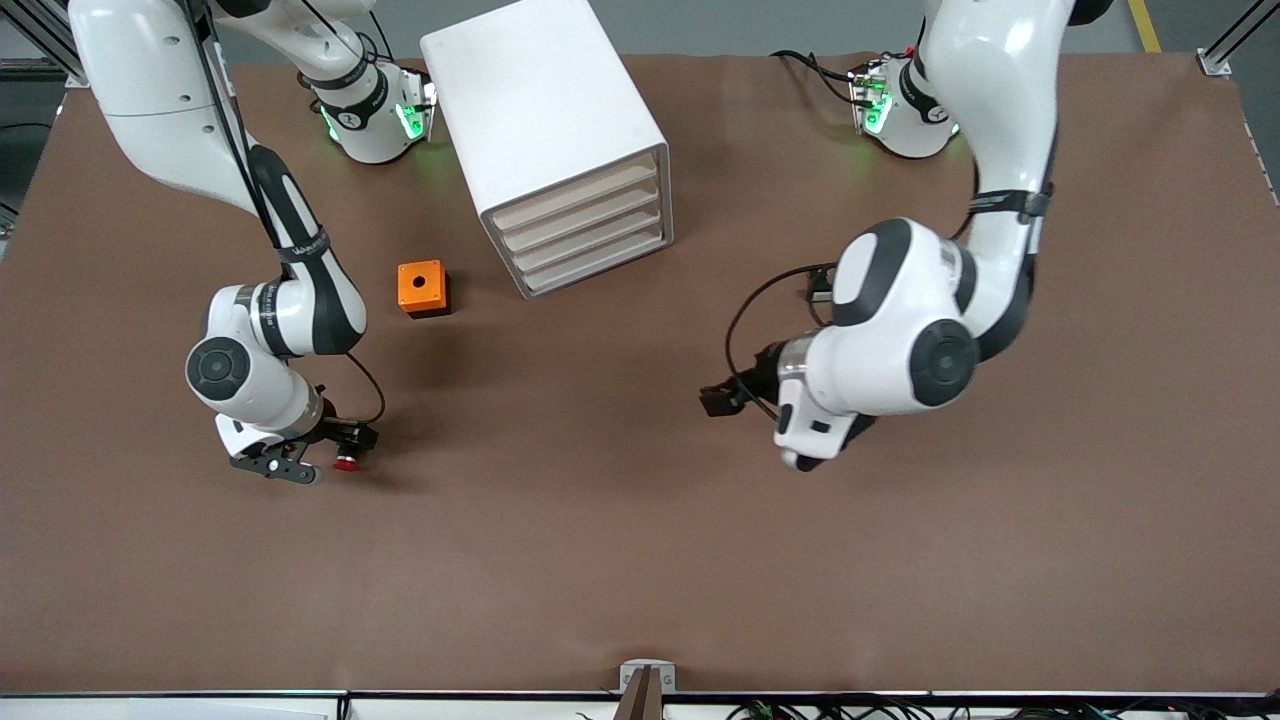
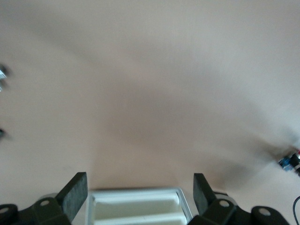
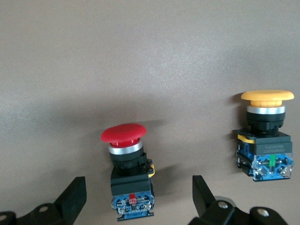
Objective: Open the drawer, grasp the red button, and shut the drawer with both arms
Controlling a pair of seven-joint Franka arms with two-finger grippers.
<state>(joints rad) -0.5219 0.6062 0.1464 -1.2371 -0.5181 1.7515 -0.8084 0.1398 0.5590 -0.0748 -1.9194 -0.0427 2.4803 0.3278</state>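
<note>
Broadly, the wide brown table is carrying a white boxy cabinet of four shallow white drawers, all of which are sitting flush in the front view; the opening, the taking of the button and the closing therefore appear to be done, and little or nothing seems left beyond drawing the arms back.

The two large white jointed arms are reaching over the tabletop. The left arm is moving, its left gripper passing over bare table toward its own end, fingers spread wide and empty.

The right arm is bending down toward its end of the table, nearer the front camera than a small orange box with a round black hole. Its right gripper is standing wide, gripping nothing.

The small push-button with round red cap, black body and blue rear end is lying on the table between the spread fingers; contact with them cannot be told, and it appears released. In the front view only its red cap is showing, just beside the gripper's black fingers.

A similar button with an orange-yellow cap is lying beside it, clear of the fingers.
</note>
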